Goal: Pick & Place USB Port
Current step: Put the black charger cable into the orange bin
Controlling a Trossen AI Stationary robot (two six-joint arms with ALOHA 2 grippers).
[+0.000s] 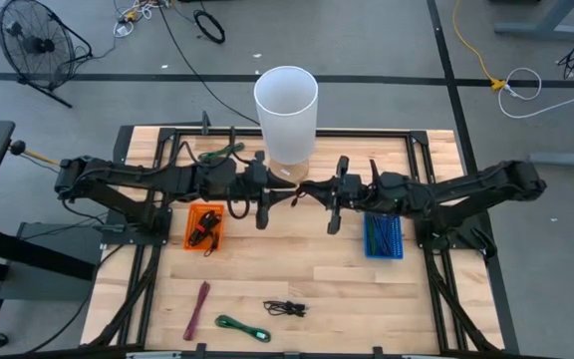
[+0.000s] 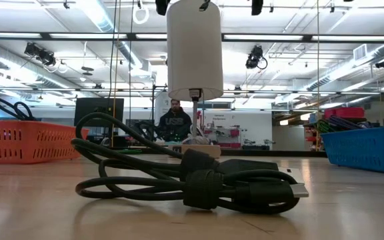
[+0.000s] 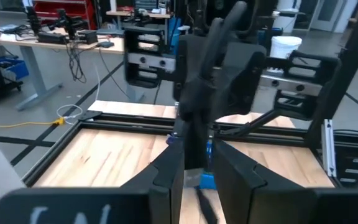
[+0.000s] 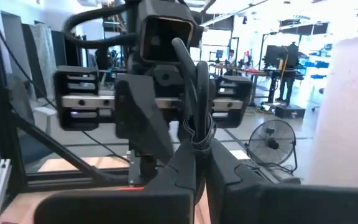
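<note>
A black bundled USB cable [image 1: 299,188] hangs in the air over the table's middle, between my two grippers. My left gripper [image 1: 286,193] comes from the left and my right gripper [image 1: 312,189] from the right; they face each other, only the right one shut on this cable. In the right wrist view the bundle [image 4: 195,127] rises from between the fingers and loops upward. In the left wrist view it [image 3: 194,140] stands between the fingers, in front of the other gripper. A second black coiled cable [image 1: 285,308] lies flat near the table's near edge, and its plug [image 2: 299,191] is in the low view. My left gripper, part open, has the black cable's lower part [image 3: 194,163] between its two fingers, coming level from the table's left. The cable is lifted clear of the table. My right gripper pinches the bundle at its wrapped middle [image 4: 199,144] between its two fingers, level from the table's right. The loops stand upright above the fingers.
A tall white cylinder [image 1: 286,100] stands just behind the grippers. An orange bin [image 1: 204,226] holding dark cables sits left of centre, a blue bin [image 1: 383,237] right of centre. A maroon strap [image 1: 198,309] and a green cable [image 1: 242,327] lie near the near edge. A person [image 2: 175,120] stands beyond the table.
</note>
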